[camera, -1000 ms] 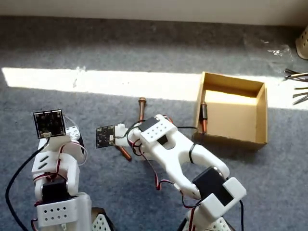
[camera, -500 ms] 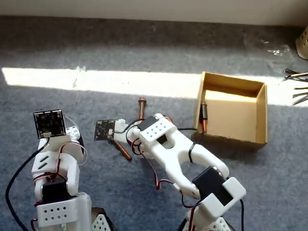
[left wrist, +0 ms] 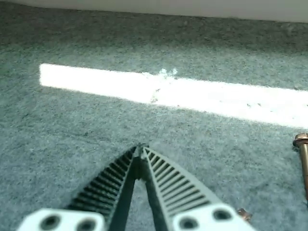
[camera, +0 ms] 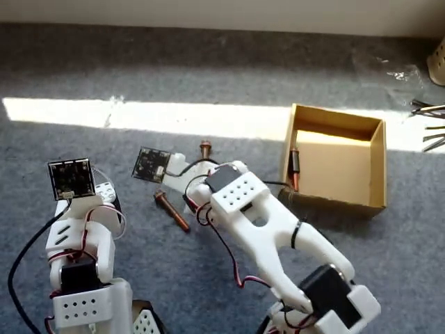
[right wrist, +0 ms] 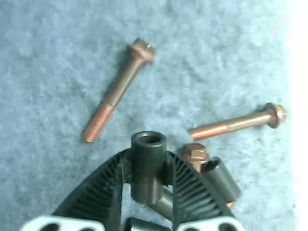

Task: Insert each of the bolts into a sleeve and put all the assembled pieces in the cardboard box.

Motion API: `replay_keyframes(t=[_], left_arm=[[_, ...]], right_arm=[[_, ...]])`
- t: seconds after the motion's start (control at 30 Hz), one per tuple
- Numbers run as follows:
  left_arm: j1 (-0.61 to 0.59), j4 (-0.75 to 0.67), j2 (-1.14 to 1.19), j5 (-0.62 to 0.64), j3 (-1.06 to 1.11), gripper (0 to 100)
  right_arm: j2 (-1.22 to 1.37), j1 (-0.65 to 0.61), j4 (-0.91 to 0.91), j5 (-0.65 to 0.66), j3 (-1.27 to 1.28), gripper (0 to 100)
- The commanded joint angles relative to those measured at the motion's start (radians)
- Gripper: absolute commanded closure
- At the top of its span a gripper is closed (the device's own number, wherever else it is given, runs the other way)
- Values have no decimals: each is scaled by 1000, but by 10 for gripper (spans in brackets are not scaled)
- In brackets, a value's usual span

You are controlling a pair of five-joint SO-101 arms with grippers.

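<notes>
The counter (camera: 208, 62) has a grey, fuzzy cover like carpet, w/ a bright strip of sun going across it. A cardboard box (camera: 379, 174) sits on it at the right, open on top, partly in the sun. Two loose bolts lie on the grey part, left of the box & not touching it. The slanted bolt (camera: 172, 211) lies in the shade. The second bolt (camera: 204, 149) has its head nr the edge of the sun strip. A bolt pushed into a dark sleeve (right wrist: 221, 180) lies close by them. Far right, by the edge, lie some thin dark sticks (camera: 430, 125) & a bit of clear plastic (camera: 400, 73).
</notes>
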Motion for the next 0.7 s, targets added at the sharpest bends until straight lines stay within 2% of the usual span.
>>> replay_keyframes(t=[0.0,0.2,0.3,0.47,0.67], left_arm=[[-5,-23,-13,-8,-8,994],[1,-23,-13,-6,-16,995],[47,-17,-2,-5,-51,995],[117,81,-2,-3,-116,995],[142,100,-1,-3,-156,993]], right_arm=[[-182,54,5,-43,-7,995],[-383,105,65,-149,70,995],[-472,105,96,-201,130,995],[-633,105,99,-287,242,995],[-845,128,97,-377,392,995]])
